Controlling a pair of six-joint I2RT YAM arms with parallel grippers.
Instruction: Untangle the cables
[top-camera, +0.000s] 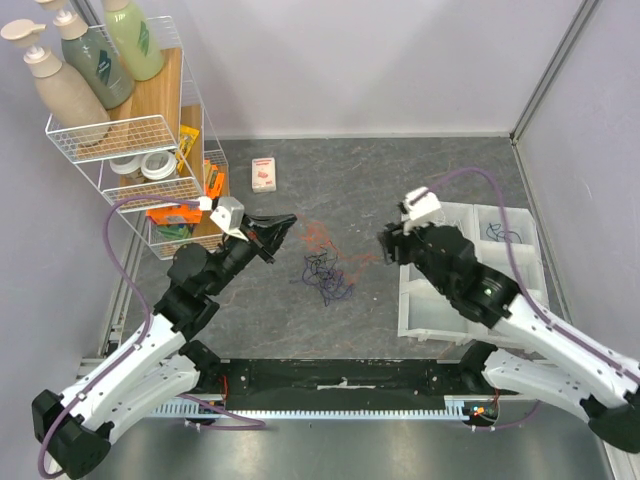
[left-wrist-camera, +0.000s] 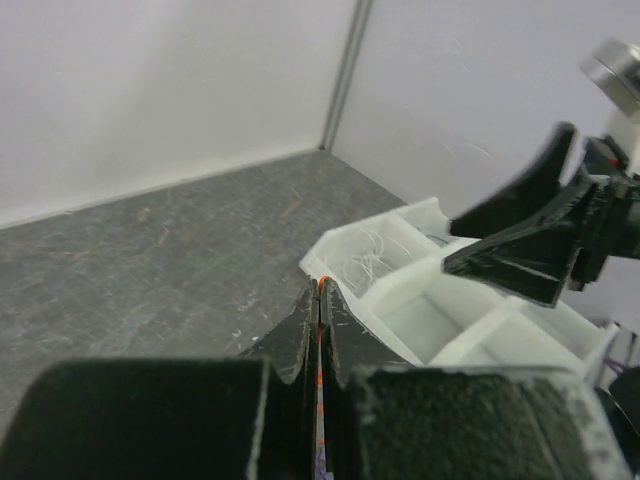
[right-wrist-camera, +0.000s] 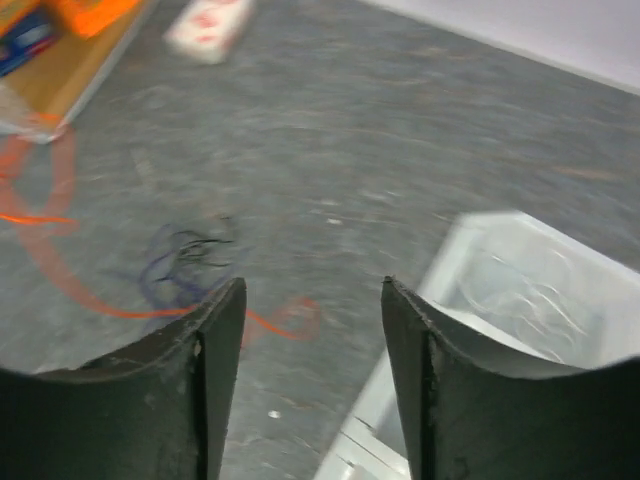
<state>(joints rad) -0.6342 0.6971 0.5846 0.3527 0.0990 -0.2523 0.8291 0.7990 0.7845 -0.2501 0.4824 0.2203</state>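
My left gripper (top-camera: 283, 224) is shut on the orange-red cable; the thread shows pinched between the tips in the left wrist view (left-wrist-camera: 320, 288). The orange-red cable (top-camera: 322, 236) runs down from it over the tangle of purple and dark blue cables (top-camera: 326, 272) on the grey table. In the right wrist view the orange-red cable (right-wrist-camera: 60, 272) and the dark tangle (right-wrist-camera: 186, 258) lie ahead, blurred. My right gripper (top-camera: 386, 240) is open and empty, above the table between the tangle and the tray; it also shows in its own view (right-wrist-camera: 310, 292). White strands (left-wrist-camera: 368, 264) lie in a tray compartment.
A white compartment tray (top-camera: 415, 310) stands at the right, with a dark blue cable (top-camera: 500, 235) in a far compartment. A wire rack (top-camera: 130, 170) with bottles, tape rolls and orange items stands at the back left. A small white and red box (top-camera: 264, 173) lies behind the tangle.
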